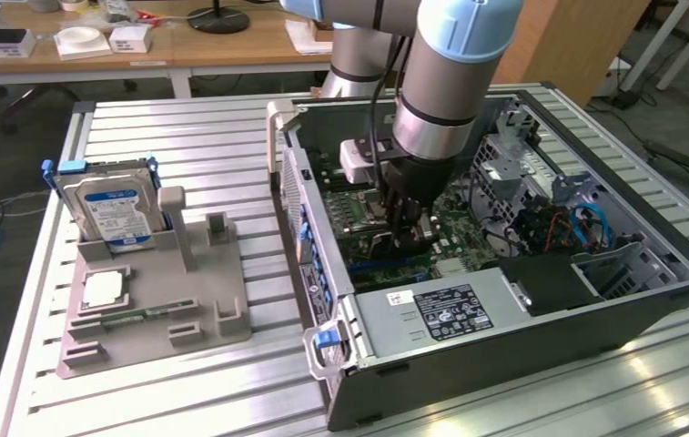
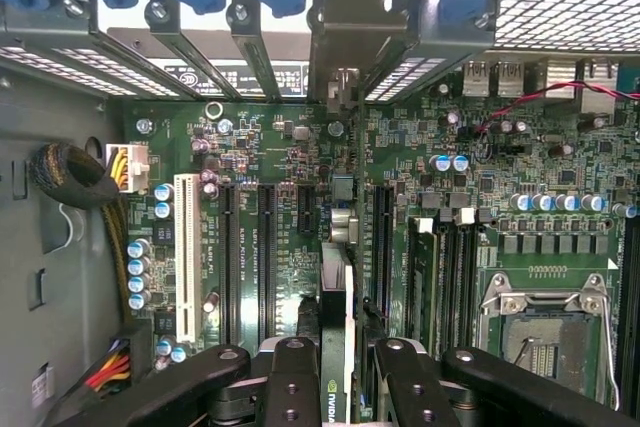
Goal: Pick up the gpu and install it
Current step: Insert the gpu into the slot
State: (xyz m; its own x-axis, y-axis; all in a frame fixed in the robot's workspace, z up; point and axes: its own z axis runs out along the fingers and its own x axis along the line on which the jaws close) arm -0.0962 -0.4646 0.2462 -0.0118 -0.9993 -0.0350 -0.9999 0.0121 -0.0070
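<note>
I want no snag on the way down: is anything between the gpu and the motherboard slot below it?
Nothing visible. The gripper holds the gpu edge-on over the motherboard, between the black slots. Its metal bracket lines up with the rear openings.

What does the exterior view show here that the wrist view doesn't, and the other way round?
Exterior only: the hard drive standing in the grey holder on the slatted table, a processor chip lying on that holder, and the computer case from outside.

Wrist only: the empty processor socket, the white slot and the dark slots beside it.

Both: the tool inside the case, gripping the gpu edge-on over the motherboard.
</note>
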